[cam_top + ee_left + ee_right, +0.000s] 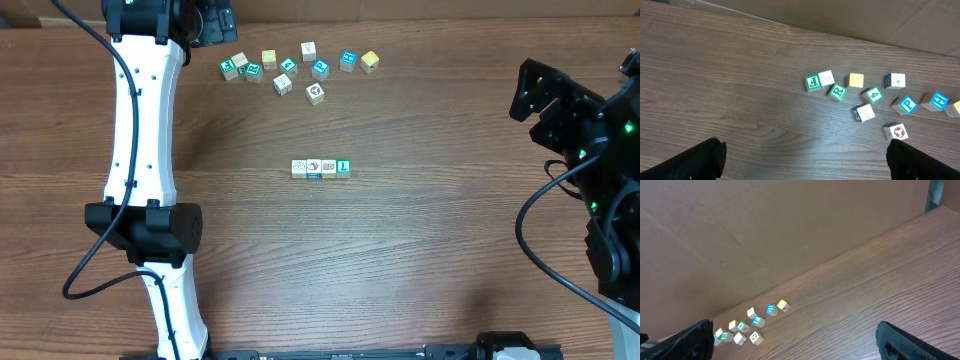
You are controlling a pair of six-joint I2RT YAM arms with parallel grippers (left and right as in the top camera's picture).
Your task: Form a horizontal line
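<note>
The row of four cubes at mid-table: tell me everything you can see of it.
The row is four small cubes, wood by the look, side by side in a straight level line, neighbours touching or nearly. Left to right in the overhead view: white cube, white cube with blue edge, tan cube, teal-green cube with white letter. It rests on the table, nothing else touching it.

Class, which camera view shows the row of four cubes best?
The overhead view: the row of four cubes lies whole and unobstructed mid-table. Both wrist views miss it, showing only the scattered cubes.
</note>
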